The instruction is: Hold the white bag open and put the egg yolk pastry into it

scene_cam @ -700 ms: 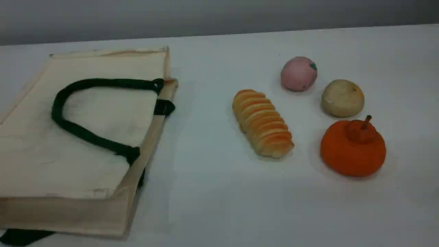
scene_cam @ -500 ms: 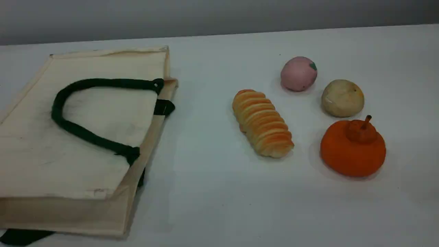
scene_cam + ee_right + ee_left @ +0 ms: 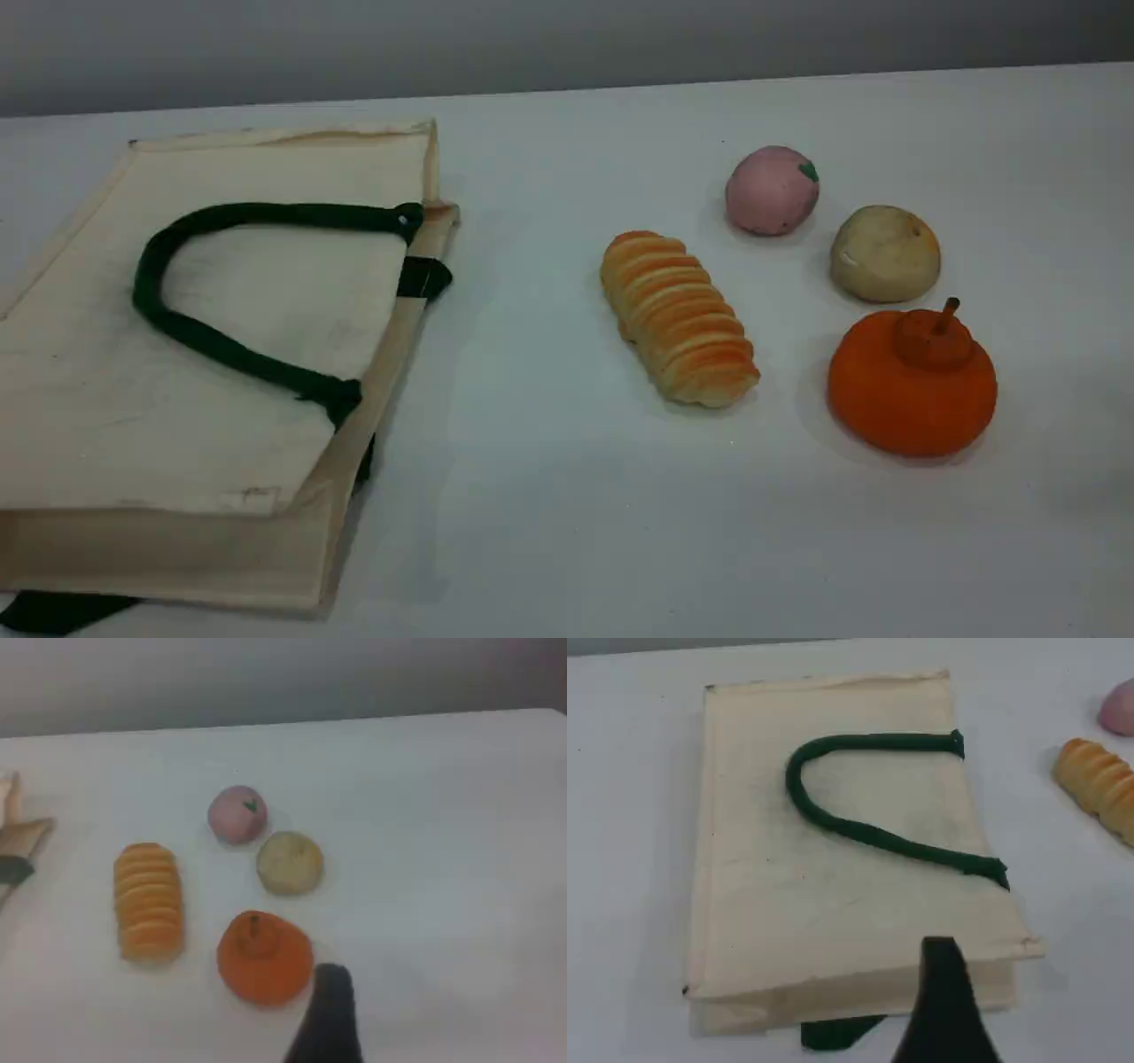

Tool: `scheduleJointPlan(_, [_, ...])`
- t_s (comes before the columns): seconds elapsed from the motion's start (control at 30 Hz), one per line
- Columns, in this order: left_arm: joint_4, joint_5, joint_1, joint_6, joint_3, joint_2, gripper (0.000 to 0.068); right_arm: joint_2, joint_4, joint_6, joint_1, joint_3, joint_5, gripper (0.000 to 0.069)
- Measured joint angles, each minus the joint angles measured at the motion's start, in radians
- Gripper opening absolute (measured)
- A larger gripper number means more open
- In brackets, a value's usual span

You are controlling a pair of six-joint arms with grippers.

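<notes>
Well, neither step has started: the white bag [image 3: 106,408] lies flat and closed on the table [image 3: 549,496], its mouth edge turned toward the food. Its dark green handle [image 3: 266,213] is folded back across the upper panel. The egg yolk pastry [image 3: 884,254] sits well to the right of the bag, farther from it than the ridged bread loaf [image 3: 678,319].

The left gripper [image 3: 943,1010] hangs above the bag's near edge with its jaws closed and nothing in them. The right gripper [image 3: 330,1010] is likewise closed and empty, on the food side of the bag.

The opening probably goes best if the left gripper takes only the upper layer, either the green strap or the top lip at the mouth. It should then lift up and away so the lower panel stays on the table. Pinching both layers together would keep the bag closed.

The right gripper should come down over the pastry from above. A pink ball [image 3: 771,190] and, farther from the bag, an orange persimmon-like toy [image 3: 912,385] crowd the pastry, so a sideways approach risks knocking them. The pastry looks soft, so a light squeeze should do.

No brand, label or lettering is readable. The bag's canvas shows only faint smudges, and the foods carry no print.
</notes>
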Motion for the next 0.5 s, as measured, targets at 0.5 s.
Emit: scheduleJointPlan(0.5, [0.000,0.000,0.000,-0.001,0.000,0.000,0.0452,0.000,0.005,0.000,0.000,0.000,-0.008,0.0579])
